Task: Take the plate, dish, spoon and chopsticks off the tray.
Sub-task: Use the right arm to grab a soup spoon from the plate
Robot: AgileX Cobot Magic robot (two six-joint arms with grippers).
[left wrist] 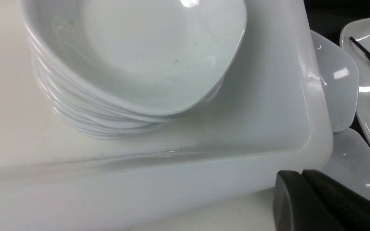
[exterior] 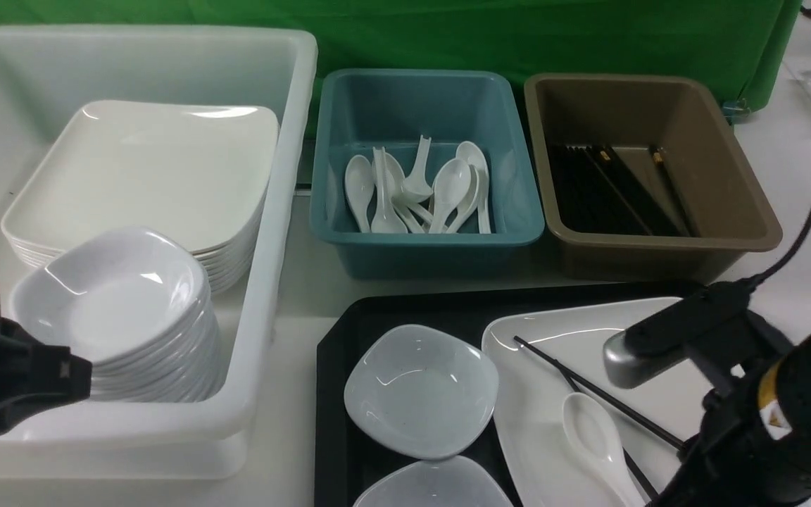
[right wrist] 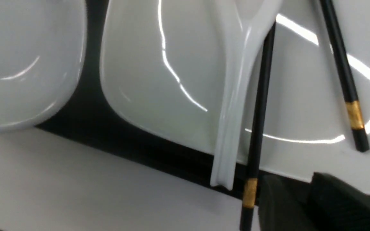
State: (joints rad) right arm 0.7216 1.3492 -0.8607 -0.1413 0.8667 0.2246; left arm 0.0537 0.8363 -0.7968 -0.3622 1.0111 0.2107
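At the near edge of the table [exterior: 291, 299] sits one black tray [exterior: 333, 422]. It carries two small dishes on its left half, one in full view [exterior: 419, 391] and one cut off at the view's edge [exterior: 434, 487]. One large white plate [exterior: 533, 398] is on its right half.

On the plate lie one spoon [exterior: 592, 436] and two chopsticks [exterior: 588, 386]. The spoon's handle overhangs the plate's near rim. One stick runs alongside that handle, its gold-banded end poking out past the tray.

The right gripper [right wrist: 297, 192] hovers just beside that banded end. Its jaws are slightly apart. The left gripper [left wrist: 300, 179], jaws pressed together on nothing, hangs off to the left by the near corner of a white tub [exterior: 286, 211].

That tub holds two stacks — a stack of dishes [exterior: 113, 303] in front, a stack of plates [exterior: 145, 169] behind.

Farther back stand two more tubs:
- A teal tub [exterior: 419, 246] holds a tangle of white spoons [exterior: 448, 186], too overlapped to count.
- A brown tub [exterior: 729, 183] holds a row of black sticks [exterior: 602, 197].
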